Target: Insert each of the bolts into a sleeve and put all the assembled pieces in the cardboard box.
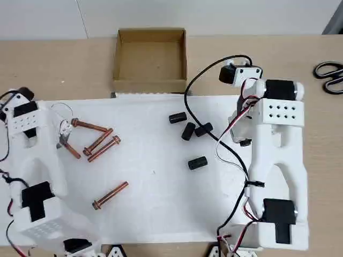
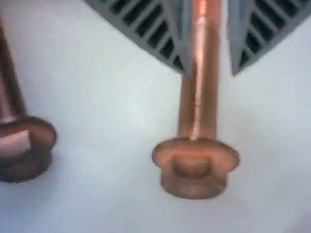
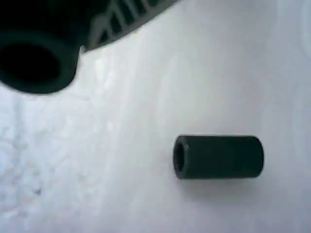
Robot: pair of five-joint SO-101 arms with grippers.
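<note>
My left gripper (image 1: 65, 140) (image 2: 206, 68) is open around the shank of a copper bolt (image 2: 197, 111) (image 1: 71, 150) at the left of the white mat (image 1: 161, 214), the bolt's head pointing away from the fingers. Three more bolts (image 1: 99, 140) lie just right of it, and another bolt (image 1: 110, 195) lies nearer the front. My right gripper (image 3: 73, 34) holds a black sleeve (image 3: 34, 63) end-on, above the mat. A loose sleeve (image 3: 218, 156) lies below it. Several sleeves (image 1: 188, 130) lie mid-mat. The cardboard box (image 1: 150, 84) stands behind the mat.
Scissors (image 1: 329, 75) lie at the table's far right. The right arm (image 1: 276, 139) stretches along the mat's right side with a black cable (image 1: 214, 139) looping past the sleeves. A second bolt's head (image 2: 19, 145) sits close beside the bolt between my left fingers.
</note>
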